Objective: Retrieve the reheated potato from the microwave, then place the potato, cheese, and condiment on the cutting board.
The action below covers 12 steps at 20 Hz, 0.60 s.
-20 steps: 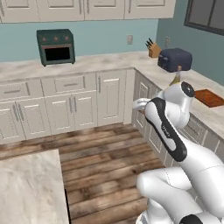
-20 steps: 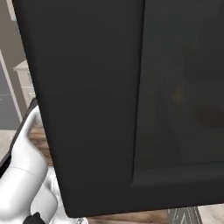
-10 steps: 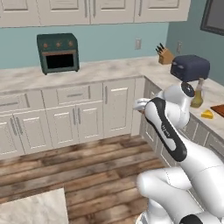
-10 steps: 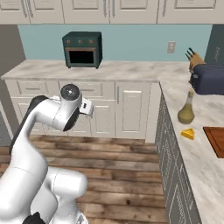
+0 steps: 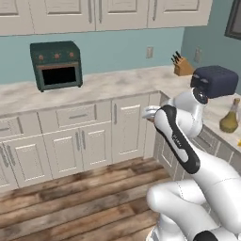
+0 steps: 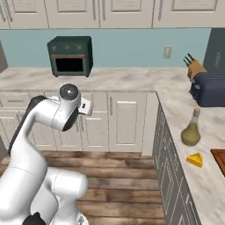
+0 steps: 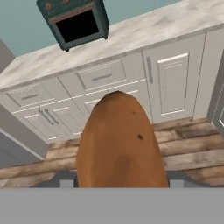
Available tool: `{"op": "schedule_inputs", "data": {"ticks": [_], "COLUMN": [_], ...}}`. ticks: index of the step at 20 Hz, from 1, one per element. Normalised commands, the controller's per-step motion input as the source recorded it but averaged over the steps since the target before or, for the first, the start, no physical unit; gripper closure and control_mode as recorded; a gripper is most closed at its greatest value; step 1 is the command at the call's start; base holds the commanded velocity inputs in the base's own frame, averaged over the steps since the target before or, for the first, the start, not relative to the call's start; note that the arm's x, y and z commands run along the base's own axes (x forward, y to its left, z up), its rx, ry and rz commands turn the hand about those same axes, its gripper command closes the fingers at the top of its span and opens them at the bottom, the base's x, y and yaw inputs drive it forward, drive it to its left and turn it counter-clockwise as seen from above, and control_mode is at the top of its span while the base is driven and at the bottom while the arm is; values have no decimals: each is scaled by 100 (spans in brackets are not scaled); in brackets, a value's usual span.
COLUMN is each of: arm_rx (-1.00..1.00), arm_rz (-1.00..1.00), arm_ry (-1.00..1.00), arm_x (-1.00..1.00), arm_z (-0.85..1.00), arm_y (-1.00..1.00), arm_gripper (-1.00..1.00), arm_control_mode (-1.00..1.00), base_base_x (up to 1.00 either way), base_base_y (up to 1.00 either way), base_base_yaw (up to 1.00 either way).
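The tool (image 7: pixel 114 183) is clamped on the potato (image 7: pixel 120 142), a smooth orange-brown oval lump with a few dark specks that rises between the two finger tips in the hand view; in the base views the tool (image 5: pixel 151 112) is carried out over the wooden plank floor (image 5: pixel 70 202), in front of the white panelled cabinets (image 5: pixel 84 136). Taking the dark blue toaster (image 6: pixel 210 89) as the landmark: it sits on the pale marbled worktop (image 6: pixel 176 103), a boxy rounded block. Just behind it, towards the teal wall, stands a tan knife block (image 6: pixel 193 68) with dark handles. In front of the toaster, on the same worktop, stands the condiment (image 6: pixel 191 129), an olive bottle with a bulbous belly, narrow neck and tan stopper. Nearer still, just beside the bottle but apart from it, lies the cheese (image 6: pixel 195 160), a small yellow wedge. To the right of the cheese, the reddish-brown corner of the cutting board (image 6: pixel 219 157) enters at the frame edge. Far to the toaster's left along the back worktop sits a dark green toaster oven (image 6: pixel 70 56) with a black opening and small reddish knobs. No writing is legible anywhere.
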Motion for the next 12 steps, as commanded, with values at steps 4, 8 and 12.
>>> {"op": "schedule_inputs", "data": {"ticks": [4, 8, 12], "arm_rx": [0, 0, 0], "arm_rz": [0, 0, 0], "arm_ry": [0, 0, 0], "arm_x": [0, 0, 0], "arm_z": [0, 0, 0], "arm_y": [0, 0, 0], "arm_gripper": [100, 100, 100], "arm_control_mode": [100, 100, 100], "base_base_x": [48, 33, 18], "base_base_y": [0, 0, 0], "base_base_yaw": [-48, -64, -80]}}
